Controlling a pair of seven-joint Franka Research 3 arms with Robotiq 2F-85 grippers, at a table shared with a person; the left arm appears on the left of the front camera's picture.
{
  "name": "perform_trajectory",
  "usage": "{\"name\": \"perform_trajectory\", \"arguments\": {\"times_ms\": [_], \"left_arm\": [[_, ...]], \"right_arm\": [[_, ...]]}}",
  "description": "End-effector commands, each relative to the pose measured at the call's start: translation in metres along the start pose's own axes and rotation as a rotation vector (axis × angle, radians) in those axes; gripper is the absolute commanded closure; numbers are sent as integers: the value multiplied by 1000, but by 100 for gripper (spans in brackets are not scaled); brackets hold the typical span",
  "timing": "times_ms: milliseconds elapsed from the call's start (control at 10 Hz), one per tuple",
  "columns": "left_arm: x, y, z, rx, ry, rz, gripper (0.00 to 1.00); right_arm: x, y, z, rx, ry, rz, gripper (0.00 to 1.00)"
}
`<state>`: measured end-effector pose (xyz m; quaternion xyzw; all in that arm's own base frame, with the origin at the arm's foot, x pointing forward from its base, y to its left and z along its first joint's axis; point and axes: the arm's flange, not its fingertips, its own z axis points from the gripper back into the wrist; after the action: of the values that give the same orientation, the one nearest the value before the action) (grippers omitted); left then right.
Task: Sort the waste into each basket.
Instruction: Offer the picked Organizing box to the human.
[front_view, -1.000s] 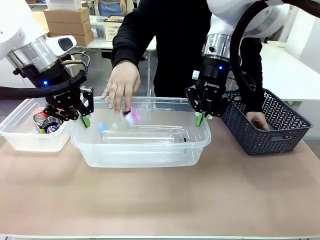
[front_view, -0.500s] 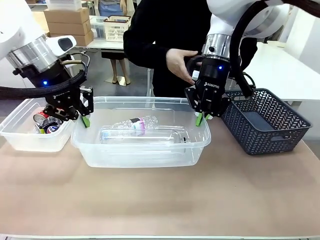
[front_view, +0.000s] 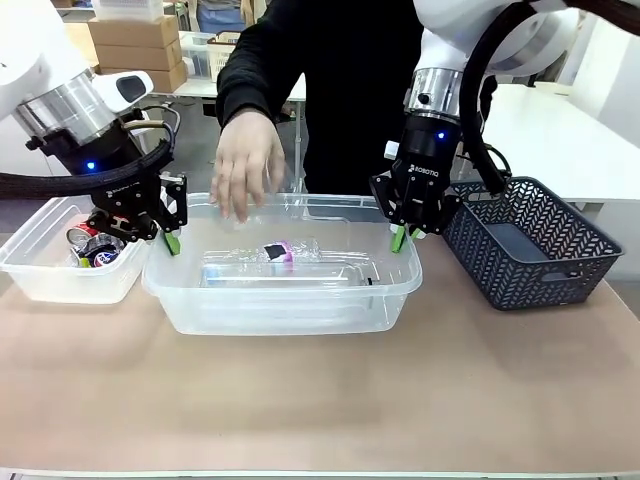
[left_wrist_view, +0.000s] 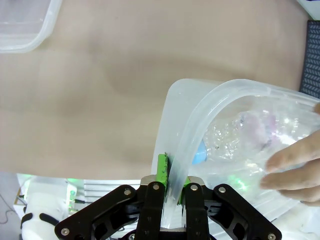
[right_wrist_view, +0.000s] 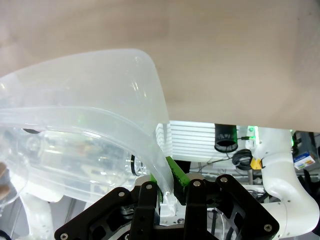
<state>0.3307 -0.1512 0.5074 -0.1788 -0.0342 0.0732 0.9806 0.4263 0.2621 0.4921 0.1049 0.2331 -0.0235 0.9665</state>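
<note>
Back over the big tub (front_view: 285, 300): person's hand (front_view: 245, 175). Bottle (front_view: 275, 255) inside, between left gripper (front_view: 172, 242) and right gripper (front_view: 400, 238), both clamped on tub's rim.

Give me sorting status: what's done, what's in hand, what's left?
Done: cans lie in the small tub at left. In hand: the left gripper and right gripper each pinch a rim of the large clear tub, where a plastic bottle lies under the person's hand. Left: sorting that bottle.

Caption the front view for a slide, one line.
Both grippers, left and right, pinch the clear tub's rim while a person's hand hovers over the bottle inside.
</note>
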Motion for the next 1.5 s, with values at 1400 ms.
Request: {"name": "perform_trajectory", "arguments": {"times_ms": [1400], "left_arm": [[0, 0, 0, 0, 0, 0, 94]], "right_arm": [[0, 0, 0, 0, 0, 0, 94]]}}
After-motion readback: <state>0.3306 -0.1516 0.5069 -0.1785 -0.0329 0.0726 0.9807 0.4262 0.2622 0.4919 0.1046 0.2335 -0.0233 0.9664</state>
